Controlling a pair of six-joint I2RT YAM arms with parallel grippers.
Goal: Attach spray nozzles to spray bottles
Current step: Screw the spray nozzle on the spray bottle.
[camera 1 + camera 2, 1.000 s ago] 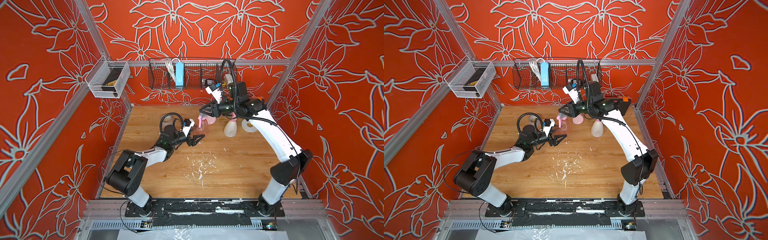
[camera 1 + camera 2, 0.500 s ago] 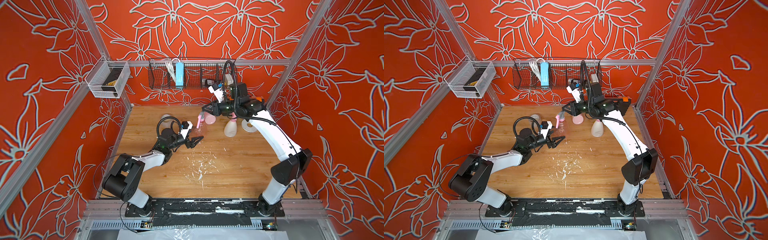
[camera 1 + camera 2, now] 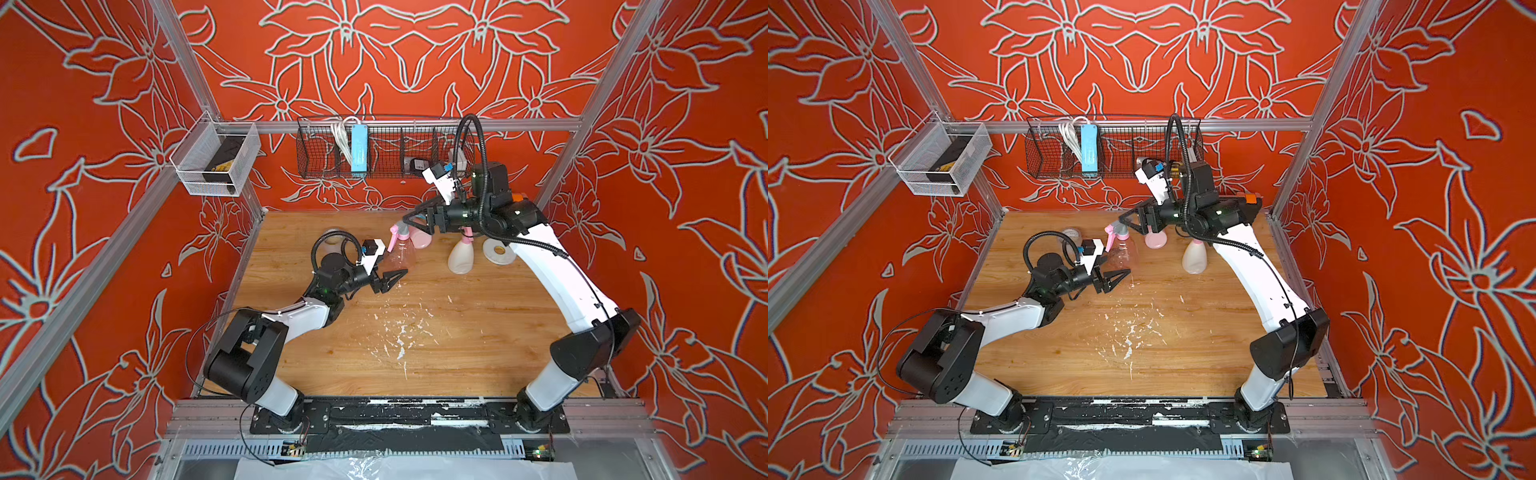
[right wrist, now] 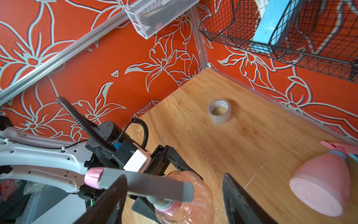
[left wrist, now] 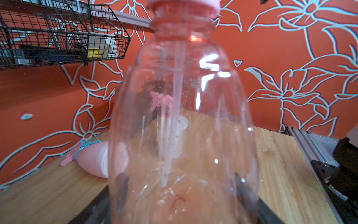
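The left arm reached low across the worktop (image 3: 490,353), forearm nearly level, and the left end effector (image 3: 392,280) stood closed about the lower body of the translucent orange bottle (image 3: 401,254), which stood upright toward the back of the board. The right arm arched up from its base and bent down again, so the right end effector (image 3: 412,219) hung over the bottle's top with jaws wide apart, gripping nothing. The pink-and-grey nozzle (image 4: 147,187) sat on the bottle's neck, just beside one finger (image 4: 114,195).

In the left wrist view the bottle filled the picture, blurred, the nozzle cut off at the edge and the fingers (image 5: 244,191) mere dark smears through the plastic. How tightly the collar sat could not be told. The cream bottle (image 3: 460,258) stood partly behind the right arm; the pink bottle (image 4: 319,186) lay on its side.

A second earlier the right jaws had been drawn in close; the left hold and the bottle had not shifted.
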